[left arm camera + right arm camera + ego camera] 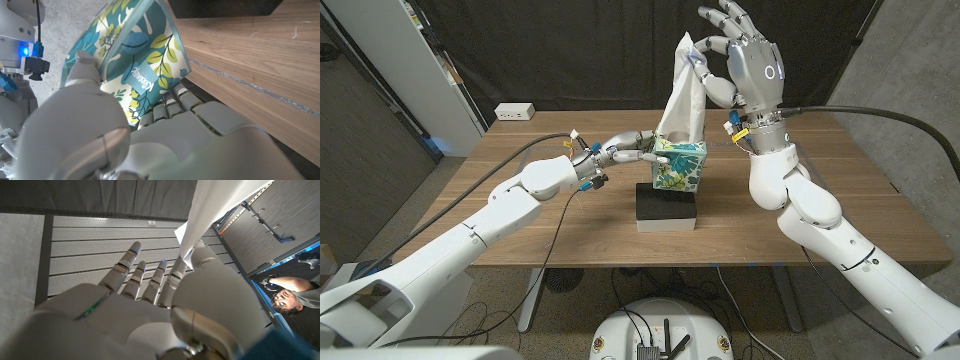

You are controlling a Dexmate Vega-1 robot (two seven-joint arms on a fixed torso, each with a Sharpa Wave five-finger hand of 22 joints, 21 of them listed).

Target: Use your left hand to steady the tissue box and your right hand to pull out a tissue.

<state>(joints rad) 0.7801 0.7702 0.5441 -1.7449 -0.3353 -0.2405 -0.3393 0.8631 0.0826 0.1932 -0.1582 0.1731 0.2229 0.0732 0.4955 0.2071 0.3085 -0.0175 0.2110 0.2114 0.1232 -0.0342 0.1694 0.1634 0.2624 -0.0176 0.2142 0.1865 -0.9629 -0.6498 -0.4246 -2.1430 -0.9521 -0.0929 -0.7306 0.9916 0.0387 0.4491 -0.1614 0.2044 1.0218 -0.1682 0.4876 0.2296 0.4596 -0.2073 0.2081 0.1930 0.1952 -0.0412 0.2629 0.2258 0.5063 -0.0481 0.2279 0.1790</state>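
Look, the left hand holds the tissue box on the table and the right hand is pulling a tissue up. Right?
Not quite. The box is in the air above a black block, not on the table; the head view shows it. The left hand does hold it, and the right hand pulls the tissue up.

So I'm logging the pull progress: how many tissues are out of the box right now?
1: a white tissue stretched up from the tissue box, pinched by the right hand. More inside would be hidden.

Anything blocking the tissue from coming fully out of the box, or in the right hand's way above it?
Nothing visible. The right hand pinches the tissue high above the tissue box, and the space above it is free. The tissue's lower end is still in the box's opening. The left hand grips the box from the side, away from the opening.
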